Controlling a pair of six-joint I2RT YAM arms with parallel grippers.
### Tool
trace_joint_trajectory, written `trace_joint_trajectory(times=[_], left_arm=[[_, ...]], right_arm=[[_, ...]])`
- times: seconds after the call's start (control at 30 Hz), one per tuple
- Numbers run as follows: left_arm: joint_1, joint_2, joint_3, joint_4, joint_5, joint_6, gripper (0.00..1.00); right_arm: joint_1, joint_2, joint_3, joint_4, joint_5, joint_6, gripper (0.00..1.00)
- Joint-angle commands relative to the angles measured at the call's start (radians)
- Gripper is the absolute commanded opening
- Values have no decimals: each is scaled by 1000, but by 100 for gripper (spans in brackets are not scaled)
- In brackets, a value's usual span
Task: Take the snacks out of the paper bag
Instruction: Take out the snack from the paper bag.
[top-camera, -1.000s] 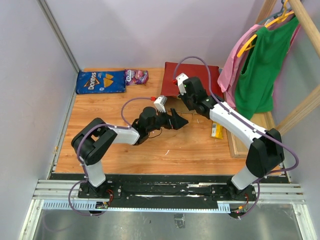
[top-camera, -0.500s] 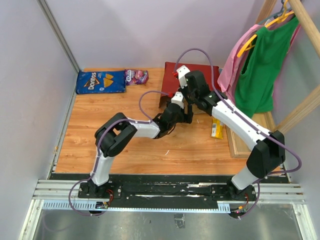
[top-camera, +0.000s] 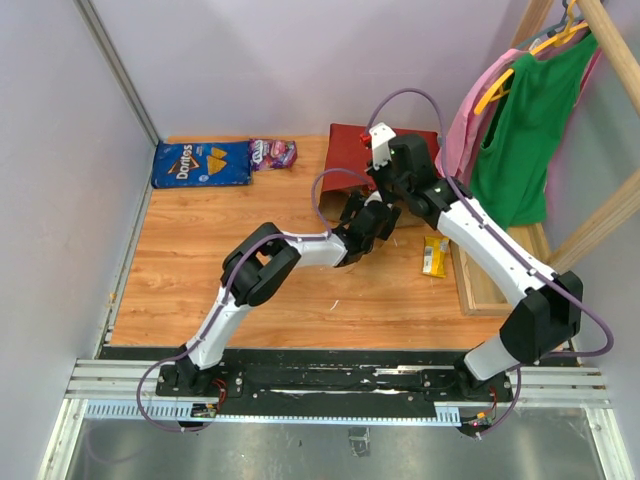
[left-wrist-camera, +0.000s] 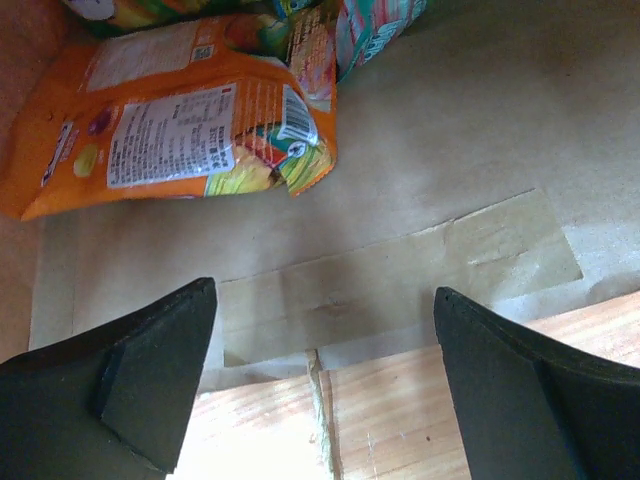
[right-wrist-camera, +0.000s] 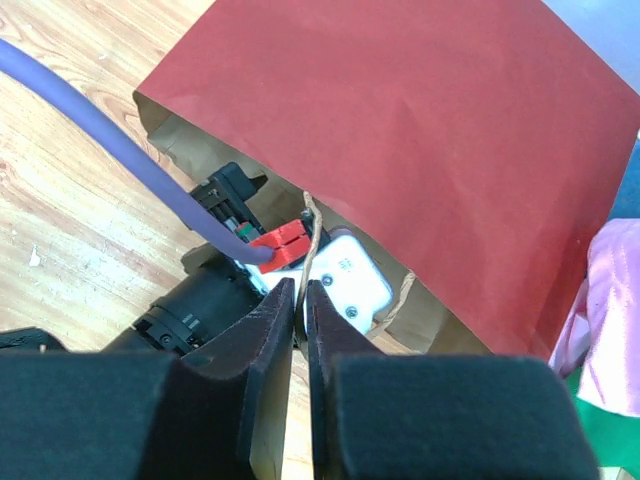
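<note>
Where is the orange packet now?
In the left wrist view, the orange packet lies at upper left inside the paper bag, just ahead of the open left fingers.

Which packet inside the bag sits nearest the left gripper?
The orange packet, lying flat inside the paper bag just ahead of the open left gripper; the teal packet and green packet lie beyond it.

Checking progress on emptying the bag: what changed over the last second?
The left gripper, open, stretched forward from outside into the mouth of the paper bag, toward the orange packet. The right gripper, shut on the handle, shifted back and to the right. The Doritos bag, candy bag and yellow bar stayed put.
</note>
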Motion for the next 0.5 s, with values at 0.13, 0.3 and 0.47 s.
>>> trace_joint_trajectory(times=[0.13, 0.3, 0.47], left_arm=[[-22, -21, 6, -49, 48, 142, 95], [-43, -36, -33, -63, 26, 348, 96], [-61, -103, -114, -41, -52, 351, 96]], right_arm=[[-50, -60, 4, 12, -131, 62, 11], [-54, -63, 7, 15, -163, 70, 12], [-53, -74, 7, 15, -171, 75, 12]])
